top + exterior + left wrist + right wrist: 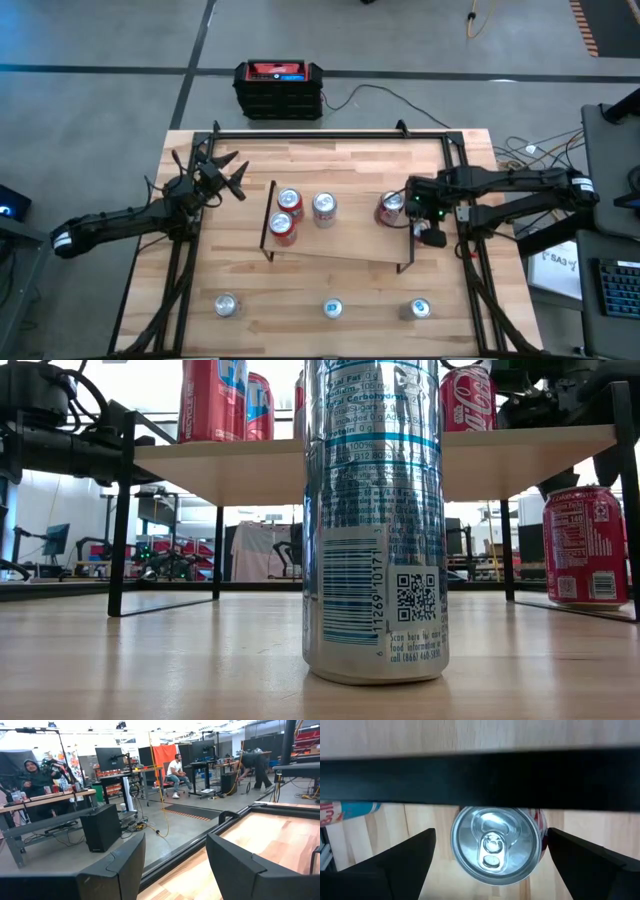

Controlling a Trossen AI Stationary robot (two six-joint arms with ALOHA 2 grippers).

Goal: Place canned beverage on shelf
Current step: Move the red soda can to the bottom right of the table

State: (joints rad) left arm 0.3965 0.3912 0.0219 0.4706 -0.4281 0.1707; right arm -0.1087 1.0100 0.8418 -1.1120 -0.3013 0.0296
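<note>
The right pincer stands wide open directly above a red cola can, one finger on each side of it, gripping nothing. The can is upright on the bench beside the shelf, silver top with pull tab facing the pincer. Four more cans stand on the shelf. Three silver cans stand on the bench. The left pincer hovers half open and empty, off the shelf's far end.

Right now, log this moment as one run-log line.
right gripper: open, over red can on table beside shelf | left gripper: open, empty, waiting at table's left | shelf: four cans
</note>
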